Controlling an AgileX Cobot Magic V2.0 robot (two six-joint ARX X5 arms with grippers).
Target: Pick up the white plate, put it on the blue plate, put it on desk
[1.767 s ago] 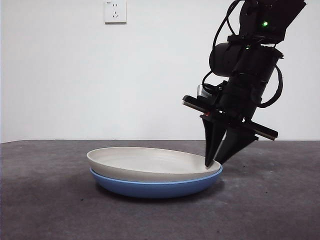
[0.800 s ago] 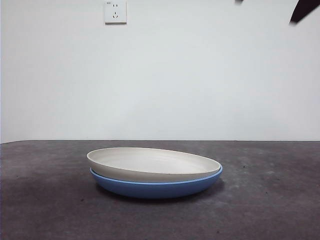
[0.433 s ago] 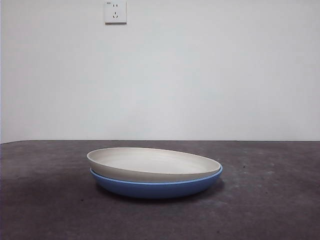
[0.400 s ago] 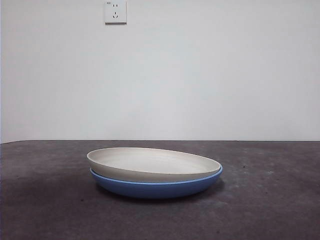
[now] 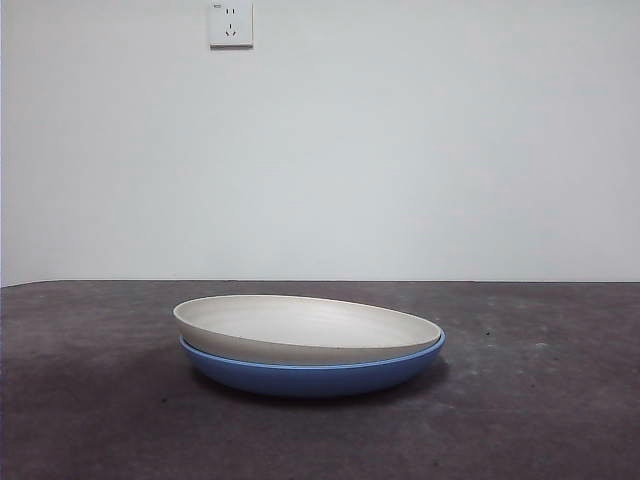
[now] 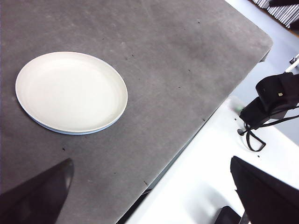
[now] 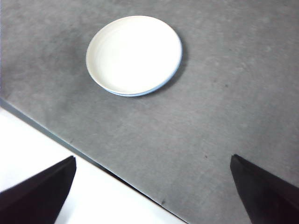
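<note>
The white plate (image 5: pixel 300 325) lies nested in the blue plate (image 5: pixel 310 374) on the dark desk (image 5: pixel 540 400), a little tilted. From above, the white plate (image 6: pixel 70 91) (image 7: pixel 133 53) covers the blue plate (image 6: pixel 74 132) (image 7: pixel 173 70), of which only a thin rim shows. My left gripper (image 6: pixel 149 196) hangs high over the desk's edge, open and empty, far from the plates. Equally high and apart, my right gripper (image 7: pixel 152 196) is open with nothing between its jaws. Neither gripper shows in the front view.
A wall socket (image 5: pixel 230 22) sits high on the white wall. The desk's edge (image 6: pixel 196 133) (image 7: pixel 56 137) drops to a white floor. A black device with cables (image 6: pixel 271 100) stands beside the desk.
The gripper that stood at the stacked plates' right rim rose and left the front view. The plates have stayed still.
</note>
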